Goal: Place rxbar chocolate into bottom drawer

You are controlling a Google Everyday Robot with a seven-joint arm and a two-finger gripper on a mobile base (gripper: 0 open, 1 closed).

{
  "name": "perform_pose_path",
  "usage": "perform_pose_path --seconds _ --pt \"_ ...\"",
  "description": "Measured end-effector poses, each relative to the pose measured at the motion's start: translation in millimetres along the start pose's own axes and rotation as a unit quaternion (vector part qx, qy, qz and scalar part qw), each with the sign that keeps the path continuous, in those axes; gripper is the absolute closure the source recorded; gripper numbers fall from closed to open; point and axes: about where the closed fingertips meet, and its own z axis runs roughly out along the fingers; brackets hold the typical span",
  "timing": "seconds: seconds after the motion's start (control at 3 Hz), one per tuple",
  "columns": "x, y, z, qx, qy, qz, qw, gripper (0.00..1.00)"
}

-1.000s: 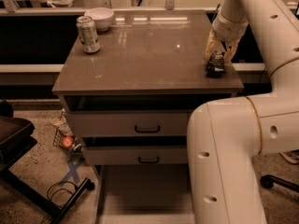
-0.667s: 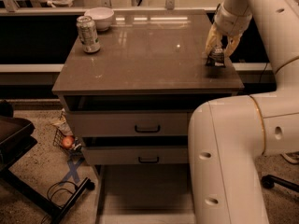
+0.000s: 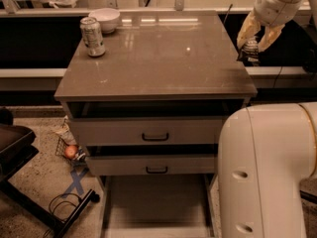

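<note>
My gripper [image 3: 253,44] hangs at the far right, just past the right edge of the cabinet top [image 3: 158,58], lifted a little above it. It is shut on the rxbar chocolate [image 3: 249,51], a small black bar with pale print held between the yellowish fingers [image 3: 246,31]. The bottom drawer [image 3: 153,202] is pulled out at the foot of the cabinet, a wide shallow tray with a pale bare floor. My arm's white body [image 3: 267,172] is just right of the drawer.
A silver-green soda can [image 3: 92,36] and a white bowl [image 3: 104,19] stand at the back left of the top. The two upper drawers [image 3: 155,131] are slightly open. A dark chair base [image 3: 20,152] and a small basket [image 3: 71,151] are on the floor at left.
The gripper has lifted the rxbar chocolate off the right edge of the cabinet top and moved it up and to the right, out past the edge.
</note>
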Motion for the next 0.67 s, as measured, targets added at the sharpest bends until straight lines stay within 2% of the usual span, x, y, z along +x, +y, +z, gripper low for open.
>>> perform_pose_path --seconds 0.33,0.67 --pt "22 -41 -24 -0.015 0.001 0.015 0.9998 1.00" --pt "41 -75 -22 -0.031 0.006 0.036 0.9989 1.00"
